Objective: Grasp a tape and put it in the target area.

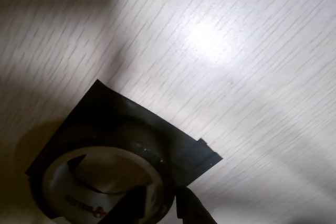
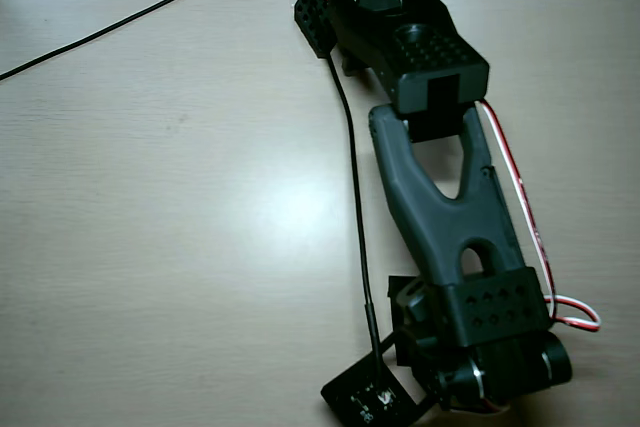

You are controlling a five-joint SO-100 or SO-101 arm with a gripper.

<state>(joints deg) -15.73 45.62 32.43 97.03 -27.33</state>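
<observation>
In the wrist view the tape [image 1: 100, 182] fills the lower left: a black outer ring, a pale inner core with printing, and an open centre. It lies over the target area [image 1: 176, 140], a black square of tape strips whose middle the roll hides. My gripper [image 1: 160, 198] comes in from the bottom edge, with one finger [image 1: 128, 208] inside the roll and the other finger [image 1: 191, 208] outside its wall, shut on the rim. Whether the roll rests on the table I cannot tell. In the overhead view the arm [image 2: 450, 217] hides the roll and the gripper.
The pale wood-grain table [image 1: 236, 51] stretches up and to the right of the square. In the overhead view a black cable [image 2: 350, 147] runs down beside the arm to the wrist camera [image 2: 365, 397], and red-white wires [image 2: 530, 217] loop on the arm's right.
</observation>
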